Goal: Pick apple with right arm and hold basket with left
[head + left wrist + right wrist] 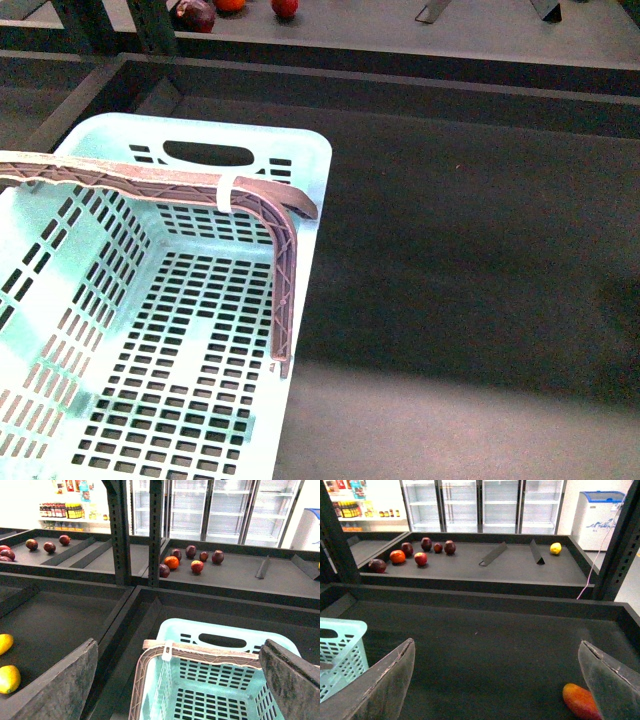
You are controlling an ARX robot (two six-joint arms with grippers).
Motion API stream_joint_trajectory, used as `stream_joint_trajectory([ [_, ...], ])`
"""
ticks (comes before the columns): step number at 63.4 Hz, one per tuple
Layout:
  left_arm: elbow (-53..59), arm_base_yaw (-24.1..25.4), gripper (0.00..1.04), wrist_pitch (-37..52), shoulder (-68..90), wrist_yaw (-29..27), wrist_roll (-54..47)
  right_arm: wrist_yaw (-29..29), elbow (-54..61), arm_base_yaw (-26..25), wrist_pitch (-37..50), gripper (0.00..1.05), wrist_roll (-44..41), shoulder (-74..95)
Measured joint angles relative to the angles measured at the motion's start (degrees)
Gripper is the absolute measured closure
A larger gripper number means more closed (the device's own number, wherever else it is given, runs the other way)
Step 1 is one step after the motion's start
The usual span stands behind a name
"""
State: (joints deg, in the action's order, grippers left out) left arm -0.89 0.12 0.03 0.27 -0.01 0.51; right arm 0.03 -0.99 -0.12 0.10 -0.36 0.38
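Apple [421, 558]: on the rear shelf [485, 572] just beside the orange fruit [397, 556], well apart from your right gripper [496, 647], jaws apart and empty, so reach over the shelf lip and straddle it squarely; left gripper [178, 647], likewise apart, faces the basket [190, 627] handle [210, 651]

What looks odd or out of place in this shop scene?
Mainly the basket: a white tie is wrapped around its brownish handles, seemingly binding them together across the opening. Also, one orange-red fruit lies alone in the near bin, apart from the other fruits on the far shelf.
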Motion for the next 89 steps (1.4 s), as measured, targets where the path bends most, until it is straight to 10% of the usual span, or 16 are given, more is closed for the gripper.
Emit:
stream_joint_trajectory([
  [34,0.0,0.0,0.07,0.0,0.0,0.0,0.0,0.0,0.0,0.0,0.0,0.09,0.0,0.0],
  [48,-8.5,-1.4,0.07,-19.8,14.9,9.8,39.3,0.0,0.0,0.0,0.0,0.09,0.0,0.0],
  [66,-14.4,-3.5,0.07,1.9,43.3,12.1,63.0,0.0,0.0,0.0,0.0,0.09,0.0,0.0],
  [89,-28.6,-6.1,0.07,14.5,79.0,10.5,68.0,0.0,0.0,0.0,0.0,0.09,0.0,0.0],
])
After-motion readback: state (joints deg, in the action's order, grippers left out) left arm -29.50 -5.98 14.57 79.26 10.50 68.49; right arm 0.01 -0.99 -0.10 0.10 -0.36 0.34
